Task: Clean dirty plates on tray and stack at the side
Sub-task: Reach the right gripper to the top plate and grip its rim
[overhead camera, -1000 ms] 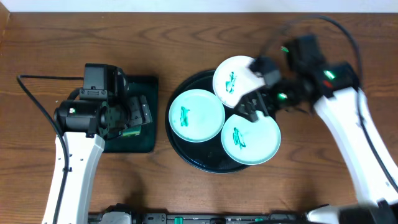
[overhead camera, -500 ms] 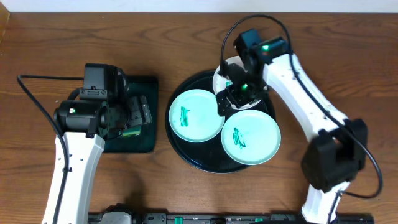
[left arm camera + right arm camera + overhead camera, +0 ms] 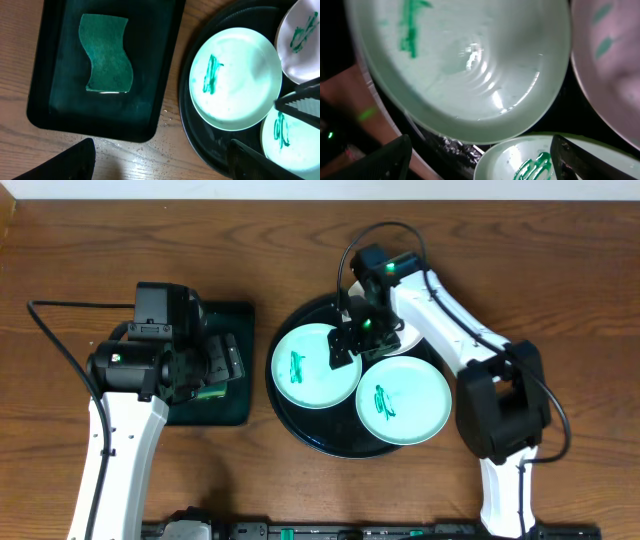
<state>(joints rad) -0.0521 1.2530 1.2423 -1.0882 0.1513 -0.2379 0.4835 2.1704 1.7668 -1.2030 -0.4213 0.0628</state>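
Note:
Three white plates with green scribbles lie in the round black tray [image 3: 300, 425]. The left plate [image 3: 312, 368] and the front right plate [image 3: 403, 402] are in full view. The back plate [image 3: 410, 340] is mostly hidden under my right arm. My right gripper [image 3: 346, 348] is open and empty, low over the right edge of the left plate [image 3: 470, 65]. Its fingers [image 3: 480, 165] straddle the gap to the front plate [image 3: 535, 160], with the back plate [image 3: 615, 65] to the right. My left gripper [image 3: 230, 362] is open and empty [image 3: 160, 165], apart from the plates [image 3: 235, 77].
A small rectangular black tray [image 3: 235, 412] left of the round tray holds a green sponge [image 3: 107, 55]. Water droplets dot the wood between the trays [image 3: 170, 142]. Bare wooden table lies right of and behind the round tray.
My right arm has swung left from the back right of the tray to its middle, its gripper now over the left plate's edge. The plates and my left arm have not moved.

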